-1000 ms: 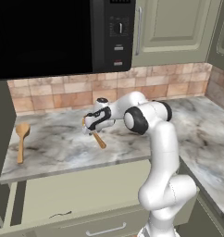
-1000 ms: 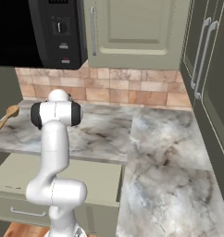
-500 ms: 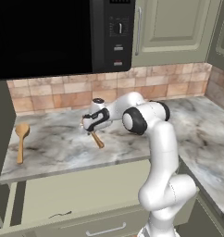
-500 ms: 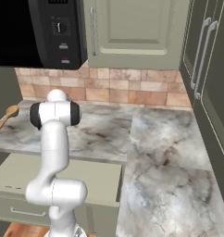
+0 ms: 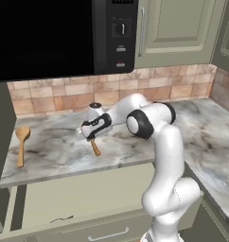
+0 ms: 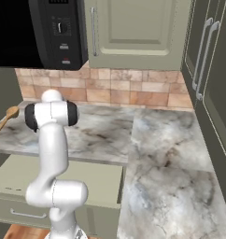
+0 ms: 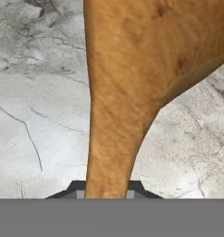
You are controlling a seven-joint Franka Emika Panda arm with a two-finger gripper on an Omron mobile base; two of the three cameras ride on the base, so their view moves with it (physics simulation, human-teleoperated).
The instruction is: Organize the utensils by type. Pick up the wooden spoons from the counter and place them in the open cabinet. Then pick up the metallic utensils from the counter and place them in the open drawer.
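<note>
The pincer (image 5: 90, 137) is clenched on a wooden spoon (image 7: 118, 102) held above the bench (image 5: 59, 151), below the microwave (image 5: 64, 35); lift straight, keeping it level.

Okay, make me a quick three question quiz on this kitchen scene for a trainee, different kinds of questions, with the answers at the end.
1. True or false: the gripper has its jaws shut on a wooden spoon.
2. Multiple choice: where does the other wooden spoon lie? A) in the drawer B) at the counter's left end C) in the cabinet
3. Fill in: above the counter hangs a black ____.

Key: 1 true. 2 B. 3 microwave.
</note>
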